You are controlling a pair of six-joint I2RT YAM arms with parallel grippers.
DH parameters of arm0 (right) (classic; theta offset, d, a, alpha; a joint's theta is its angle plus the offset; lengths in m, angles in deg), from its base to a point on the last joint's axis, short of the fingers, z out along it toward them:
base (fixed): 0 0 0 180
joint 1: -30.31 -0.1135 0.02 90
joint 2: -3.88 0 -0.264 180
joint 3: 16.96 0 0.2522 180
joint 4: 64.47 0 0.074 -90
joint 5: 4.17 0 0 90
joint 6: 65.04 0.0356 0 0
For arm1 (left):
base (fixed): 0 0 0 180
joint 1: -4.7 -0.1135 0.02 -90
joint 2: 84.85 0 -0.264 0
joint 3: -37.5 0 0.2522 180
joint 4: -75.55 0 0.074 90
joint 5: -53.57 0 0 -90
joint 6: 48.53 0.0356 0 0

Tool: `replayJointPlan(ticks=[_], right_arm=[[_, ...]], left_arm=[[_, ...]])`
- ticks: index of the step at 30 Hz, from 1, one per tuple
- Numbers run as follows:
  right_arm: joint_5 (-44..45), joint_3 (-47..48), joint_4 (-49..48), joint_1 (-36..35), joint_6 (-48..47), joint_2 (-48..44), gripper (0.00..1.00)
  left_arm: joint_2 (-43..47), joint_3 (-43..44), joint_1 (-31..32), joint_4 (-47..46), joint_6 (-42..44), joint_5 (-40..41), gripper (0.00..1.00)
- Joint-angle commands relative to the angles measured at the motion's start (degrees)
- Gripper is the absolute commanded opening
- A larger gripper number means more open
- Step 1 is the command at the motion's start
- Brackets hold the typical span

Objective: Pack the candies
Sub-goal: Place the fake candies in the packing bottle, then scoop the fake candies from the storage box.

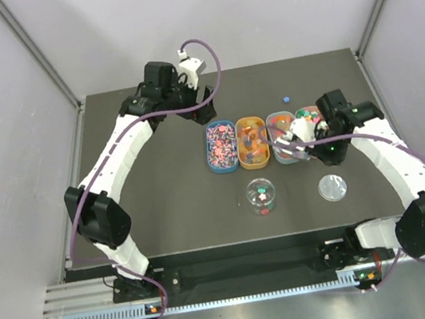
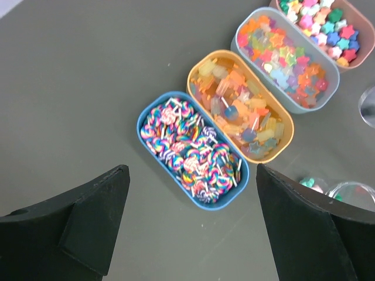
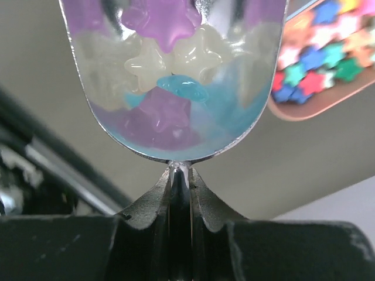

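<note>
Over the trays [image 2: 139, 125] — right tool [image 3: 180, 175] pinching scoop [image 3: 146, 153] of candies [image 3: 164, 23] | left tool [image 2: 192, 193] spread

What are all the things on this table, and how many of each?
blue tray, orange tray, grey tray, pink tray: four ovals, in a row mid-table
candies: many, multicoloured, filling all four trays
stray candy: one, blue, on the table behind the trays
clear tub: one, a few candies inside, in front of the trays
clear lid: one, round, right of the tub
metal scoop: one, silver, loaded with purple, white and blue star candies
left gripper: one, black, open, far side near the blue tray
right gripper: one, black, shut on the scoop's handle, by the pink tray
</note>
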Motion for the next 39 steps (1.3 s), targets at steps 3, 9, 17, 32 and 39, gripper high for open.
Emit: replayJointPlan(ticks=[3, 9, 17, 32, 39], right_arm=[[7.35, 2.22, 12.72, -3.21, -17.15, -0.55, 0.00], [12.47, 8.20, 17.55, -9.00, -20.77, 1.47, 0.00], [15.37, 8.38, 19.84, -19.90, -17.70, 2.52, 0.00], [28.20, 6.97, 20.02, -28.35, -16.20, 5.60, 0.00], [33.90, 6.53, 19.93, -31.69, -16.72, 6.04, 0.00]], left_arm=[[5.59, -2.20, -0.76, 1.34, 1.76, 1.42, 0.94], [7.78, -6.14, -2.69, -0.06, 0.88, 2.73, 0.94], [8.40, -8.70, -6.82, -1.20, -0.35, 3.70, 0.94], [8.67, -8.70, -8.93, -2.00, -2.11, 2.83, 0.94], [8.32, -8.35, -9.55, -2.26, -2.55, 2.74, 0.94]])
